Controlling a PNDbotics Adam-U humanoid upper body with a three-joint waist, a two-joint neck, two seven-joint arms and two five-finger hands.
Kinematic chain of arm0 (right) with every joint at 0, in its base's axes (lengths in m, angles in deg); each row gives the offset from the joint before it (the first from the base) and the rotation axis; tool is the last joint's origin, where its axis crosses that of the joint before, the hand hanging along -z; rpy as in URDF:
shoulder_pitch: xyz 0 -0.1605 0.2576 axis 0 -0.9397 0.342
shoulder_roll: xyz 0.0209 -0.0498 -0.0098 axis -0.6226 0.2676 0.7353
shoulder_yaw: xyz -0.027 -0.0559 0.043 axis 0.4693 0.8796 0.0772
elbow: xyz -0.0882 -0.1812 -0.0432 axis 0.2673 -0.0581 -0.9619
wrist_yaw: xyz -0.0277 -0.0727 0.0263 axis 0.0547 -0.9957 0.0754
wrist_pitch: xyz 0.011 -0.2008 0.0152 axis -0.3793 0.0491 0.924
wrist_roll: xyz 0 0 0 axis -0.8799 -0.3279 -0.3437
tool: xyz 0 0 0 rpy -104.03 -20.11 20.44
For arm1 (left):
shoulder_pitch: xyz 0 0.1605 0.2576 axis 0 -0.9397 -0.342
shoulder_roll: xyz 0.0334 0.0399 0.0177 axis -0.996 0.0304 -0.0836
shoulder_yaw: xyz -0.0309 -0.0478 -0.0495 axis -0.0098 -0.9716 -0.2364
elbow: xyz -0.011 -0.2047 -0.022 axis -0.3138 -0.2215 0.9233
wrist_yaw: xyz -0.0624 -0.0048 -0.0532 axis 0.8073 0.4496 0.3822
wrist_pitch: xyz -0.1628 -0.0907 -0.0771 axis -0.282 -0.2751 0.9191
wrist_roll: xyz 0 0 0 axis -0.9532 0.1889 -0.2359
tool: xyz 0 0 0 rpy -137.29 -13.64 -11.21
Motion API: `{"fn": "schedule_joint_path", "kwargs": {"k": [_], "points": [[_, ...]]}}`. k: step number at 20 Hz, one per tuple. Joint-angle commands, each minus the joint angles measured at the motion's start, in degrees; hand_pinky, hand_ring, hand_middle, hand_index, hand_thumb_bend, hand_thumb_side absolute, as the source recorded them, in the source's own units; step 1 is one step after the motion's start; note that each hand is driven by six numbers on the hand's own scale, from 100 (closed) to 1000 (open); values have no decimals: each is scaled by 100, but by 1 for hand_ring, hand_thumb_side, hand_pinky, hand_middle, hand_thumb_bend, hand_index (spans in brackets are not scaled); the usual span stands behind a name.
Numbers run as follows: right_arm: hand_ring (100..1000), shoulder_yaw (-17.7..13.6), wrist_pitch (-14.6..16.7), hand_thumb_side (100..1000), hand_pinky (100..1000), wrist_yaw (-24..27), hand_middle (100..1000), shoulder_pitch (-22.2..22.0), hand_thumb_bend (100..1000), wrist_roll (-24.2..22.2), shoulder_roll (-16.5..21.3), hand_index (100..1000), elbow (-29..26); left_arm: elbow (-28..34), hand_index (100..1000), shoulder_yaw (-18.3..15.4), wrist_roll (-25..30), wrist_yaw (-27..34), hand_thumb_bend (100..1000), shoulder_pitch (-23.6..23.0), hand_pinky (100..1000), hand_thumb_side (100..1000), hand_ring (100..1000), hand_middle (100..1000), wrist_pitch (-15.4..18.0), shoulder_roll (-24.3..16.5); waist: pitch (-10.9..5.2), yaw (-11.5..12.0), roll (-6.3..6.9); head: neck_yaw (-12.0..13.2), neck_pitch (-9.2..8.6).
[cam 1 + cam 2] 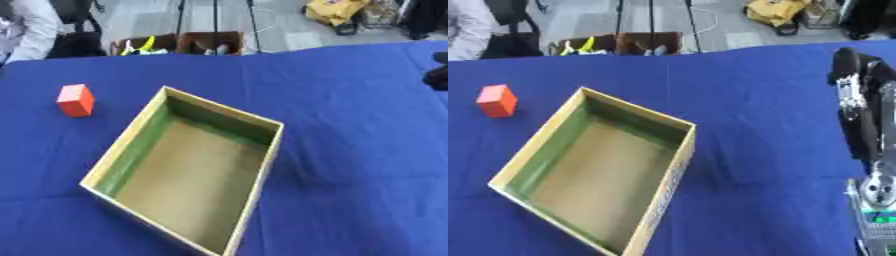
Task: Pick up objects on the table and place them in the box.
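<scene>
Grey floor (149, 20), tripod legs (214, 22)

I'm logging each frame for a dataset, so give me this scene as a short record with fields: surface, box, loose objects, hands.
surface: table under a blue cloth
box: open cardboard box, set askew near the middle, nothing visible inside
loose object: orange block on the cloth, left of the box, apart from it
right hand: right hand at the right edge, above the cloth, fingers extended, holding nothing
left hand: not in view
task state: block not yet in the box
</scene>
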Motion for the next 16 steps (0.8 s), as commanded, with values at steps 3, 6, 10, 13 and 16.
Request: {"fn": "schedule_joint_path", "kwargs": {"k": [3,6,10,13,16], "points": [[620,23,35,1000,675,12,530,82,447,-29,136,735,-75,-601,932,112,445,75,100,409,597,874,729,791,-56,-555,-93,-51,-20,84,-49],[620,36,44,1000,675,17,529,89,443,-39,153,735,-75,-1006,956,238,728,0,100,653,640,881,765,826,43,-657,-92,-93,-27,181,-83],[620,47,54,1000,675,31,529,79,446,-49,190,734,-69,-1566,966,458,1098,-322,100,964,680,882,791,848,163,-853,-89,-165,-25,295,-110],[620,51,62,1000,675,50,528,62,450,-52,217,734,-63,-2019,973,574,1378,-599,162,1227,706,888,809,866,316,-926,-78,-210,-26,329,-132],[620,56,74,1000,675,77,527,61,452,-50,242,733,-67,-2465,998,716,1653,-874,285,1443,748,901,841,899,461,-947,-59,-247,-32,351,-163]]}}
